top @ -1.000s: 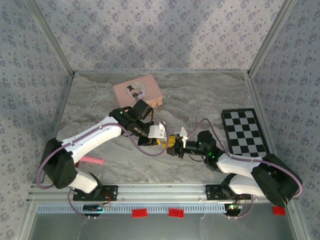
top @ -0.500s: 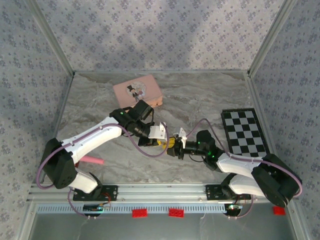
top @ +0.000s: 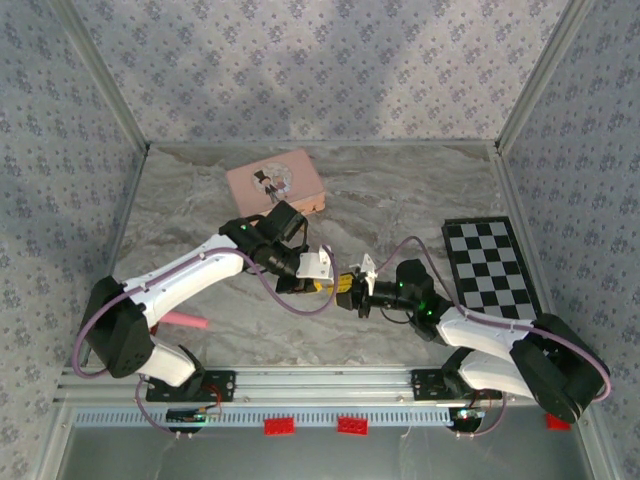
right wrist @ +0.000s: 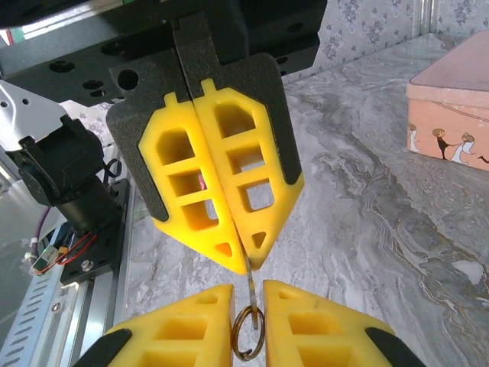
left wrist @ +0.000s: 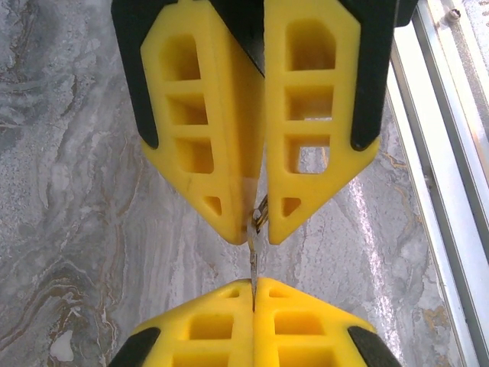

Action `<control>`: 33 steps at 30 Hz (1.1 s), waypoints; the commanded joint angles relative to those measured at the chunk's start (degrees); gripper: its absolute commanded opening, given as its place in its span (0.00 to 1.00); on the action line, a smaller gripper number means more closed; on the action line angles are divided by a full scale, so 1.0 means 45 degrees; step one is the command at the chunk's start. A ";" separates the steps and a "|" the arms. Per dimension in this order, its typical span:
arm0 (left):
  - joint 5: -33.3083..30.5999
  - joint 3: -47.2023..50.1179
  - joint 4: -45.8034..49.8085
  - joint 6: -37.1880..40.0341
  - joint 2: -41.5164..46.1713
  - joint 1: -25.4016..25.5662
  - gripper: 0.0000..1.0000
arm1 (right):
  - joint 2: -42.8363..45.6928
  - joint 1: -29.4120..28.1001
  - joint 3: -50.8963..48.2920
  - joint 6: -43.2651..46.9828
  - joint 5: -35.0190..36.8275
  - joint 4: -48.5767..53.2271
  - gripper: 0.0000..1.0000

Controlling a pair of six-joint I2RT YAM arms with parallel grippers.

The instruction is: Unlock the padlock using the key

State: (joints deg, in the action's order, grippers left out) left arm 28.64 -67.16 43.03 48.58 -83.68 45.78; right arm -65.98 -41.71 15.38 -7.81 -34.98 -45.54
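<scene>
Brass-ringed key (right wrist: 250, 287), just nearside of the pink box (top: 275, 183): my right gripper (right wrist: 248, 298) is open around its ring and my left gripper (left wrist: 254, 287) is clamped on its blade. Where the padlock sits I cannot tell. I should twist gently, keeping the blade straight.
</scene>
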 commanded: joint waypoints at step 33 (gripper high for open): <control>0.0353 0.0469 -0.0841 -0.0142 0.0729 0.0057 0.00 | -0.0356 -0.0281 0.0460 0.0091 -0.0338 -0.0050 0.15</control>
State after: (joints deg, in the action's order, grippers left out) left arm 28.67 -65.45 41.74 47.97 -82.56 45.78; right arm -67.13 -42.15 15.68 -7.46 -34.96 -45.17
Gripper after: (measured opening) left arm 0.056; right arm 0.150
